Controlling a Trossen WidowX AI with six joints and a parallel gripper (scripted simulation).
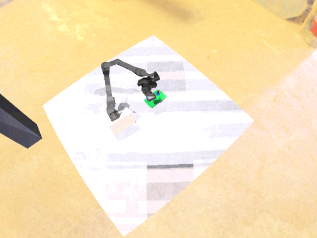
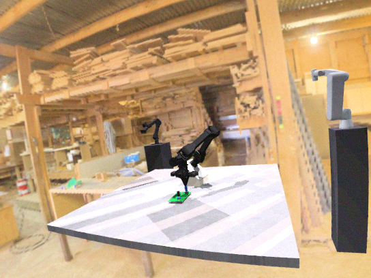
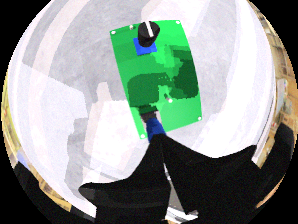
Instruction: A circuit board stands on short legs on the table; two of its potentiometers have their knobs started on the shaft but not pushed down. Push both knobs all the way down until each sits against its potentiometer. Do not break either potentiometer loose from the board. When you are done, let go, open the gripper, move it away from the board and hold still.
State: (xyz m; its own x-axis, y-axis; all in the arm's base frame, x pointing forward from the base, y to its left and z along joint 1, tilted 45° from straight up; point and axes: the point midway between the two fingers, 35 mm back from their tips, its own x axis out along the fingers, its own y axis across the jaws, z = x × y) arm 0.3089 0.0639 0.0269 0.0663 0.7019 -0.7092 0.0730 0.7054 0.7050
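Observation:
The green circuit board (image 1: 159,98) (image 2: 182,198) (image 3: 169,72) stands on the white table. One black knob (image 3: 148,30) (image 1: 157,91) sits on its blue potentiometer (image 3: 141,48) near the board's far edge in the wrist view, clear of the gripper. My gripper (image 3: 157,138) (image 1: 150,95) (image 2: 185,184) is shut, with its fingertips pointing down right over the second potentiometer, a dark grey one with a blue knob (image 3: 153,124) (image 2: 185,189), at the board's near edge. The fingers partly hide that potentiometer's knob, so I cannot tell how far down it sits.
The arm's base (image 1: 113,114) stands on the table left of the board, next to a pale flat box (image 1: 123,123). A dark block (image 1: 17,125) stands off the table at the left. Two black pedestals with robot arms on top stand beyond the table.

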